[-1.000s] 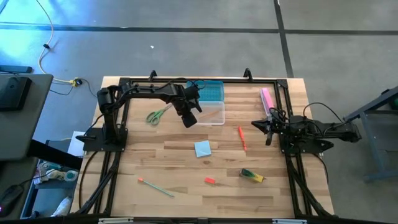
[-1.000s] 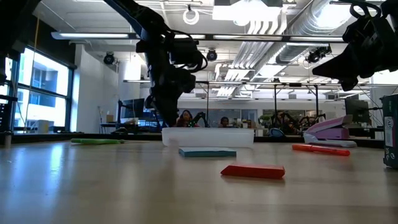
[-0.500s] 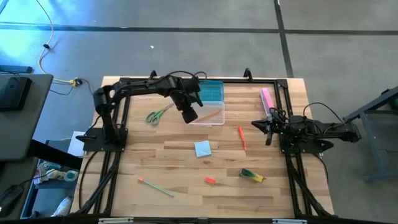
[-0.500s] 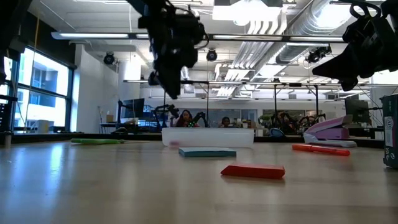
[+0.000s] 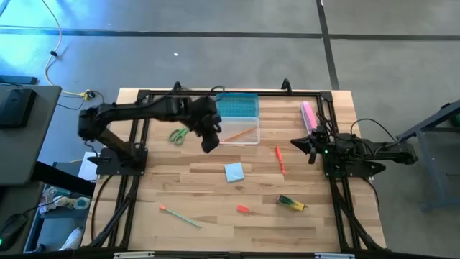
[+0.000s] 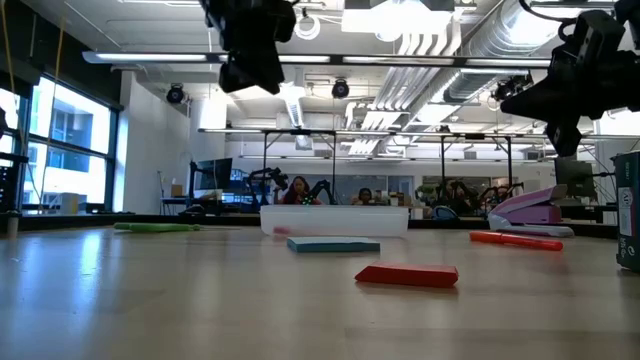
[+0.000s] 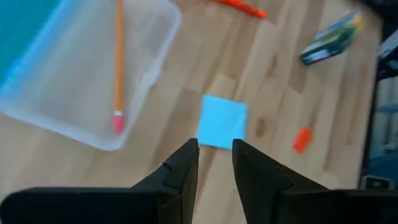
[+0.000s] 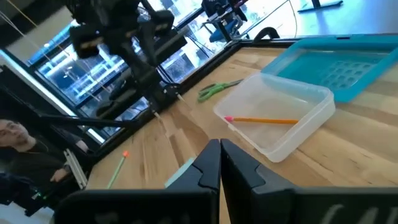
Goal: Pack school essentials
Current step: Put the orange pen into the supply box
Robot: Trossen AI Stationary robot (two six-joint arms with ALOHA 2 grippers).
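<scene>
In the low view the crayon pack (image 6: 630, 210) is cut off by the picture's edge, the orange pencil (image 6: 283, 230) shows only as a faint tip through the clear box (image 6: 335, 220), and the scissors (image 6: 155, 227) blur into a green streak.

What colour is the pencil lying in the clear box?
Orange pencil, pink eraser end; clearest in the left wrist view.

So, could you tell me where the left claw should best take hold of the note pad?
Probably from straight above, fingers closing across two opposite edges. The note pad lies flat on the bare table, a thin square turned slightly askew, with nothing touching it. The left claw hangs above, slightly open, so it would need to open wider.
</scene>
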